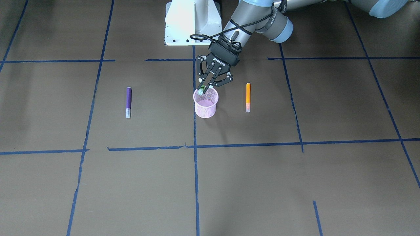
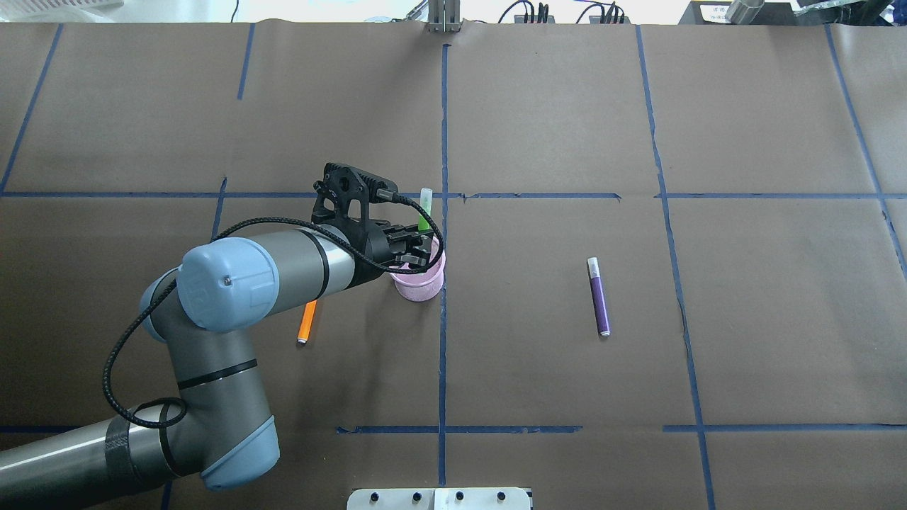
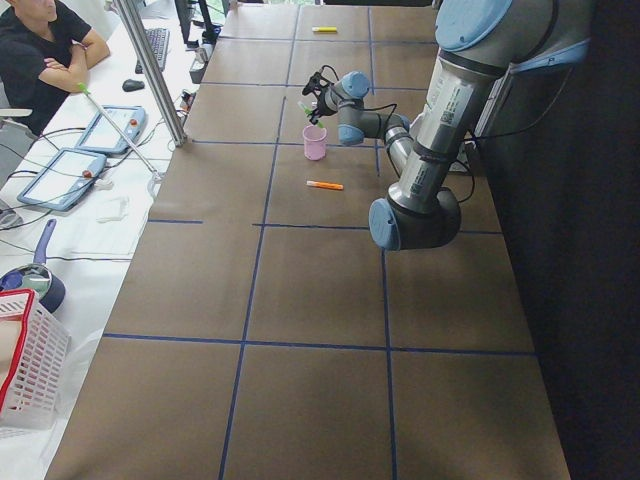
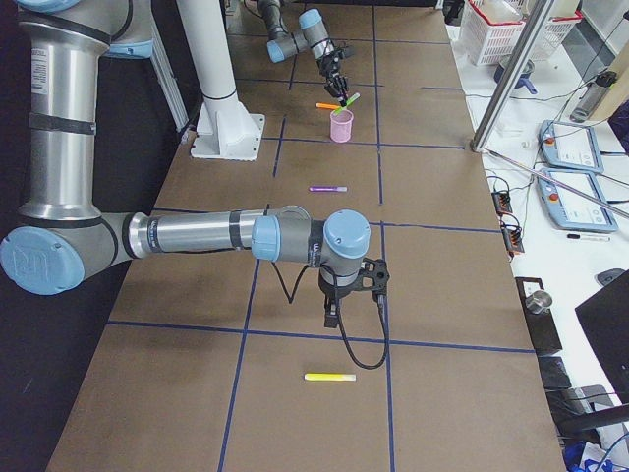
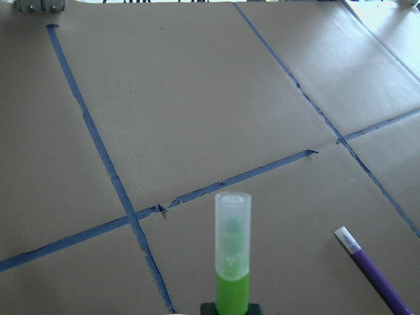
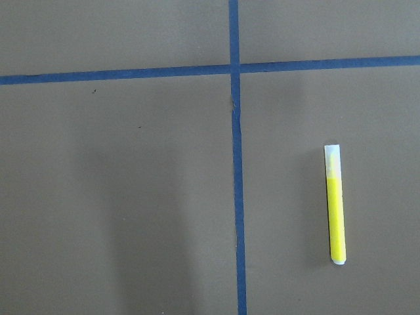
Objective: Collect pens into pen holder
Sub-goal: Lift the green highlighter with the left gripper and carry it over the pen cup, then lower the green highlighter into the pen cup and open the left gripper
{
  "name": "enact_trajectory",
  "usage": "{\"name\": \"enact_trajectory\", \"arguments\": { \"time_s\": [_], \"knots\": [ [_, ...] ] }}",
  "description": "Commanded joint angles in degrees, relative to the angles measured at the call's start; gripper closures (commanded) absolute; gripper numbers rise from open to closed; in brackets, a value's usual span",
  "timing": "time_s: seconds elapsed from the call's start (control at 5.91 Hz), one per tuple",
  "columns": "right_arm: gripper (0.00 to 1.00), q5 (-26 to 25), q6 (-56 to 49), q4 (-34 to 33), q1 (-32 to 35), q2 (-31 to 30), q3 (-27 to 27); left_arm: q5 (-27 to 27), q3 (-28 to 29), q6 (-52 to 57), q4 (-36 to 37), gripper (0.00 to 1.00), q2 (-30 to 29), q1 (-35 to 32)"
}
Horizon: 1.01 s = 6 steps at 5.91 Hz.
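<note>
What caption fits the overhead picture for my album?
Left gripper holds green pen over pink pen holder; orange pen and purple pen lie aside.

Bench (image 2: 553,113): brown paper, blue tape grid (image 2: 443,368).
Standing: pink pen holder (image 1: 205,109).
Lying flat: purple pen (image 1: 128,101), orange pen (image 1: 248,95), yellow pen (image 6: 335,210).

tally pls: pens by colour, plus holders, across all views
purple pen: 1
orange pen: 1
green pen: 1
yellow pen: 1
pink pen holder: 1
Total: 5 (4 pens, 1 holder)
</note>
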Motion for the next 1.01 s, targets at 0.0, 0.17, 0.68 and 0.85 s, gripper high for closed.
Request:
{"name": "enact_trajectory", "arguments": {
  "time_s": [0.0,0.17,0.68,0.85],
  "knots": [
    [0.00,0.0,-0.1,0.0,0.0,0.0,0.0,0.7,0.6,0.0,-0.6,0.90,0.1,0.3],
    [0.00,0.0,0.0,0.0,0.0,0.0,-0.1,1.3,0.7,0.0,-0.7,0.76,0.0,0.3],
    [0.00,0.0,-0.1,0.0,-0.1,0.0,-0.3,2.6,1.4,-0.1,-0.7,0.00,-0.1,0.3],
    [0.00,0.0,0.1,0.0,-0.1,0.0,-0.3,3.1,0.3,-0.2,0.0,0.00,-0.2,0.1]
  ]
}}
